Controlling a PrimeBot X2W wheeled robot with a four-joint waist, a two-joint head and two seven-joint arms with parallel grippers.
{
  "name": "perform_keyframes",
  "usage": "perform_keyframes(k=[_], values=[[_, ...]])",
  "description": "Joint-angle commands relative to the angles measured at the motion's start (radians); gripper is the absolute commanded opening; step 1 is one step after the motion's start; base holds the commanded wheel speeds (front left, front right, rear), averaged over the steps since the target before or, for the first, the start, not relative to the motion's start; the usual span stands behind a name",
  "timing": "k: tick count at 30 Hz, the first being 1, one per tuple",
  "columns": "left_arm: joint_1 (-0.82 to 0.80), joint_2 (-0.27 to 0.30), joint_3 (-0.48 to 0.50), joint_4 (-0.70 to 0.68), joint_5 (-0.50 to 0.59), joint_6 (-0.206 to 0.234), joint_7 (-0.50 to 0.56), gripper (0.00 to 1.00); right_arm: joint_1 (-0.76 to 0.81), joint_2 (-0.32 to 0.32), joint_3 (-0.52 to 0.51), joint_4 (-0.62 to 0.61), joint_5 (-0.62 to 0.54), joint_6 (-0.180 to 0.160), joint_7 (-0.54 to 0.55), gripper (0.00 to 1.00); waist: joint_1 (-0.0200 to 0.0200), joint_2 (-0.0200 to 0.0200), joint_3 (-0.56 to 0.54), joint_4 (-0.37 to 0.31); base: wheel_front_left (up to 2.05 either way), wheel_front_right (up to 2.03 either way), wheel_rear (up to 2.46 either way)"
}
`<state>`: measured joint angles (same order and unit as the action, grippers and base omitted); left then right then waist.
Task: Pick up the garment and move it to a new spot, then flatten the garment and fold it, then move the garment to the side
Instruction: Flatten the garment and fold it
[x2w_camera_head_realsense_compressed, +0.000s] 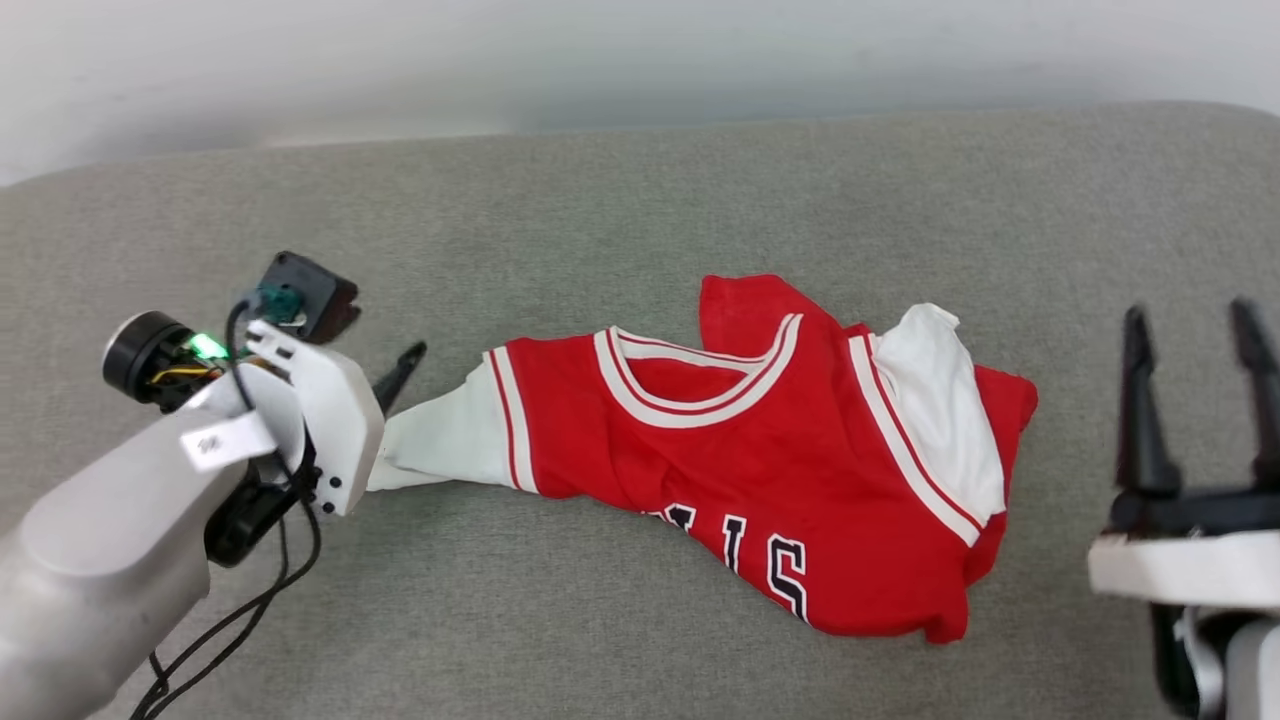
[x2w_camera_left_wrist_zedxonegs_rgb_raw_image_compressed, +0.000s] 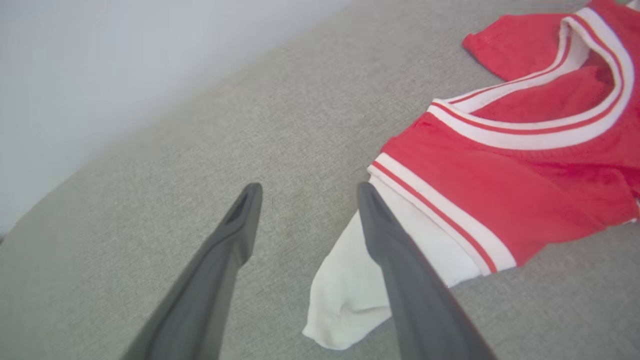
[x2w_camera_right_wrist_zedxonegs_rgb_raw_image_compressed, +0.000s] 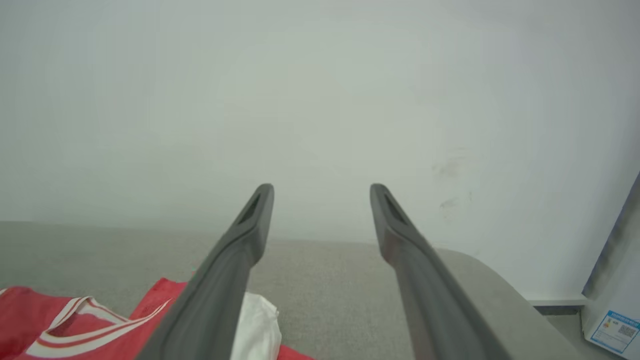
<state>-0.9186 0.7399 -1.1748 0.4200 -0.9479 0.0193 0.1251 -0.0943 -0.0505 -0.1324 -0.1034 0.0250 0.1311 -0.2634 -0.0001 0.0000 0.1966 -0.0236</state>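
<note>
Red jersey (x2w_camera_head_realsense_compressed: 760, 440) lies crumpled mid-frame. Left gripper (x2w_camera_left_wrist_zedxonegs_rgb_raw_image_compressed: 307, 192) is spread wide well above the table near its white sleeve (x2w_camera_left_wrist_zedxonegs_rgb_raw_image_compressed: 345, 290), and right gripper (x2w_camera_head_realsense_compressed: 1190, 320) is spread too, lower right.

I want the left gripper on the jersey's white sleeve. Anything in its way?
Nothing visible. The left gripper is open some way above the garment, and one finger overlaps its white sleeve in the wrist view. Bare grey surface lies between the fingertips.
</note>
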Motion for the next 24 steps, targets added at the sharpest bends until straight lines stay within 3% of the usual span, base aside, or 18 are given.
perform_keyframes(k=[1,7,13,18,24], values=[[0.029,0.001,0.018,-0.008,0.022,0.035,-0.076,1.0,-0.043,0.0,-0.016,-0.024,-0.026,-0.001,-0.002,1.0,0.0001,0.0,-0.013,0.013,0.0,0.0,0.0],[0.121,0.001,0.088,-0.061,0.045,0.183,-0.314,1.0,-0.17,-0.12,0.013,-0.036,-0.063,-0.001,-0.002,1.0,0.0001,0.0,-0.025,0.028,0.0,0.0,0.0],[0.237,-0.023,0.22,-0.143,0.073,0.331,-0.39,1.0,-0.27,-0.306,0.143,0.077,-0.014,-0.001,0.01,1.0,0.0001,0.0,-0.029,0.045,0.0,0.0,0.0],[0.389,-0.067,0.424,-0.275,0.21,0.418,-0.39,1.0,-0.367,-0.483,0.307,0.118,0.137,-0.001,0.187,1.0,0.0001,0.0,-0.017,0.062,0.0,0.0,0.0],[0.559,-0.151,0.625,-0.368,0.369,0.434,-0.39,1.0,-0.474,-0.687,0.546,0.08,0.379,-0.001,0.496,1.0,0.0001,0.0,0.016,0.084,0.0,0.0,0.0]])
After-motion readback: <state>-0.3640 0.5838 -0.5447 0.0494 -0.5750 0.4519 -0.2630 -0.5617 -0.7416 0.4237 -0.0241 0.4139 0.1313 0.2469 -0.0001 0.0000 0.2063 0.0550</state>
